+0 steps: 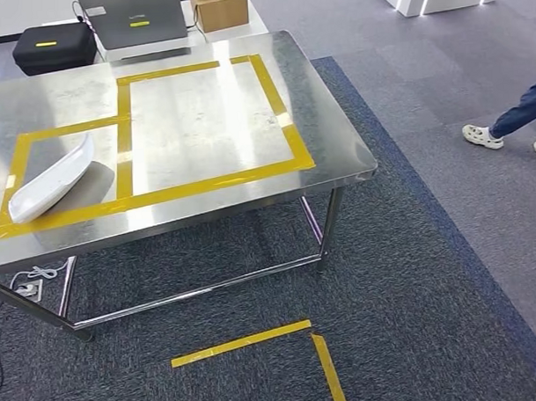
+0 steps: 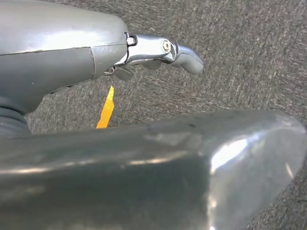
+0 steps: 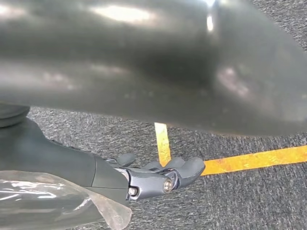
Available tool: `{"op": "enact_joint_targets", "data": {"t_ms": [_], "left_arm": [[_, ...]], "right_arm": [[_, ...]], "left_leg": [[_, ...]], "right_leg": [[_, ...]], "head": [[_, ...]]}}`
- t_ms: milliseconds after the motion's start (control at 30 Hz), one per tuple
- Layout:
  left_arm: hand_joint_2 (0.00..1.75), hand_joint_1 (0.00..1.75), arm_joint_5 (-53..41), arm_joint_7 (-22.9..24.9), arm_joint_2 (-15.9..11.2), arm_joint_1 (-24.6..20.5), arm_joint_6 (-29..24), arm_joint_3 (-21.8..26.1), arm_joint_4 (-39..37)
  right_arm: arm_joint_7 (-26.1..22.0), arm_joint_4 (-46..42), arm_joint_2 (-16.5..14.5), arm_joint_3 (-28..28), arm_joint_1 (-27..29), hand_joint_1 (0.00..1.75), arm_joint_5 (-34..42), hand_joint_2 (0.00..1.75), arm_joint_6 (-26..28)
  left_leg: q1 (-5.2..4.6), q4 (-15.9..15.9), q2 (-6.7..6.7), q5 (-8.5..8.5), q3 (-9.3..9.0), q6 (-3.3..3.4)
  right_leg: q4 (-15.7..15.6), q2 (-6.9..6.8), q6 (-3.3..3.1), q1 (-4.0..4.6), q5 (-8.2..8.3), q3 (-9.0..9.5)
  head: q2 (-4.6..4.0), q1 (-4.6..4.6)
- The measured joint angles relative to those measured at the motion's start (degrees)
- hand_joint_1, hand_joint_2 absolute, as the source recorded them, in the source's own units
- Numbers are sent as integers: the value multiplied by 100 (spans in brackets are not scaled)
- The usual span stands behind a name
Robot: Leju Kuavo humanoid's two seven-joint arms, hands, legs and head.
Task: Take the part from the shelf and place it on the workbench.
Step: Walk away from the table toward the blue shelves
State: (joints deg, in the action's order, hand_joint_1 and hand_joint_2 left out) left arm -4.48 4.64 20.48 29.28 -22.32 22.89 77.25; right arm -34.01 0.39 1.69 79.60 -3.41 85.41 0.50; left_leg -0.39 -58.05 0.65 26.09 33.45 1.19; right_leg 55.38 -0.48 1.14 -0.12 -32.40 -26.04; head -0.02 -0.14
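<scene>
Both hands hang over the dark carpet with nothing in them. Left hand has its fingers out straight and apart. Right hand is open too, near a yellow tape corner on the floor. On the shiny metal table the white part lies inside a yellow tape box.

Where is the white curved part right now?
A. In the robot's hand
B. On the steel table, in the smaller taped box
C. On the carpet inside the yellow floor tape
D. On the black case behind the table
B: the white part lies on the steel table, within the smaller yellow-taped box.
</scene>
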Motion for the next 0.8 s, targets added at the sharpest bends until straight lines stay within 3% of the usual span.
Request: {"op": "enact_joint_targets", "data": {"t_ms": [467, 500, 600, 633, 667, 800], "left_arm": [[0, 0, 172, 43, 0, -18, -119, 18, -22], [0, 0, 165, 37, 0, -19, -102, 20, -22], [131, 0, 152, 6, 0, -25, -47, 32, -22], [175, 0, 128, -2, 0, -28, -13, 38, -23], [175, 0, 70, -5, 0, -31, 48, 48, -25], [0, 0, -177, -68, 0, -66, 236, 126, -60]], "right_arm": [[14, 0, 3, -4, -1, 0, 1, 0, -38], [8, 0, 3, -4, -1, 0, 1, 44, -47], [-23, 0, 3, -2, -1, 0, 1, 175, -90], [-18, 0, 3, -2, -2, 0, 1, 175, -99], [5, 0, 3, -2, -2, 0, 0, 175, -102], [56, 0, 3, 2, -1, 0, -1, 0, -92]], "left_leg": [[0, 0, 0, 0, 0, 0], [0, 0, 0, 0, 0, 0], [0, 0, 0, 0, 0, 0], [0, 0, 0, 0, 0, 0], [0, 0, 0, 0, 0, 0], [0, 0, 0, 0, 0, 0]], "right_leg": [[0, -1, 0, 0, 0, 0], [0, -1, 0, 0, 0, 0], [0, 0, 0, 0, 0, 0], [0, 0, 0, 0, 0, 0], [0, -1, 0, 0, 0, 0], [0, 0, 0, 0, 0, 0]], "head": [[0, 0], [0, 0], [0, 0], [0, -1], [0, 0], [0, 0]]}}
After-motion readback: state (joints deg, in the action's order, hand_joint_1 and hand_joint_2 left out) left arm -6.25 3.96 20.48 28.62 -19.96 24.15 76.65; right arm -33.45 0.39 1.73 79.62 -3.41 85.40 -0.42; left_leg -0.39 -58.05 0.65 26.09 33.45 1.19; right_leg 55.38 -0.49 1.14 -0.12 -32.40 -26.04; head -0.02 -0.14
